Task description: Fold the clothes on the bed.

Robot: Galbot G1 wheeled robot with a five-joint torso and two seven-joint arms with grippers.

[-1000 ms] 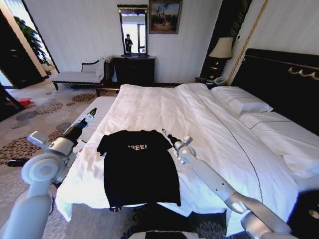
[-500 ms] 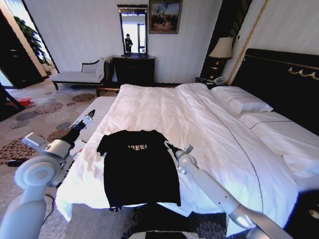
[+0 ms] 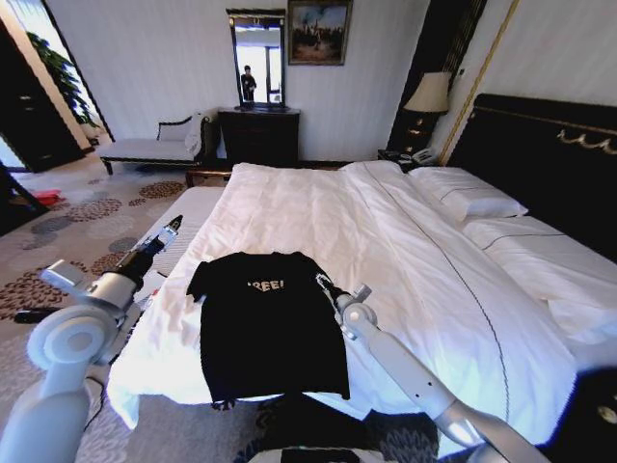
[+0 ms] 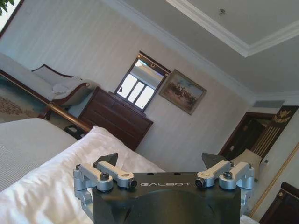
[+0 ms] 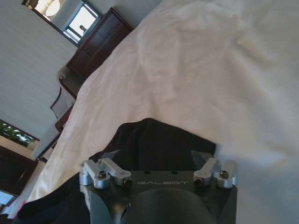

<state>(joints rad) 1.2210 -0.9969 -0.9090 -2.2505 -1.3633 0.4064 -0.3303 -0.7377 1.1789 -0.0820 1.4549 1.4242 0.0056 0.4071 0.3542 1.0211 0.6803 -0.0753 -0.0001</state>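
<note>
The clothes, a black T-shirt point(image 3: 270, 328) with white chest lettering, lie flat on the near corner of the bed point(image 3: 328, 207), which has a white duvet. My right gripper point(image 3: 321, 281) is at the shirt's right sleeve. The right wrist view shows the right gripper point(image 5: 156, 156) open just above the black sleeve point(image 5: 154, 140), with nothing between the fingers. My left gripper point(image 3: 174, 224) hangs beside the bed's left edge, well away from the shirt's left sleeve. In the left wrist view the left gripper point(image 4: 160, 161) is open and empty, pointing across the duvet point(image 4: 56, 186).
A dark headboard point(image 3: 549, 154) and pillows point(image 3: 472, 203) are on the right. A dark dresser point(image 3: 258, 135), a pale chaise point(image 3: 145, 147) and a lamp point(image 3: 429, 94) line the far wall. Patterned carpet point(image 3: 58, 241) lies to the left of the bed.
My right gripper has come nearer and lower, from beside the shirt's right shoulder down to its right sleeve. The left arm has shifted only slightly.
</note>
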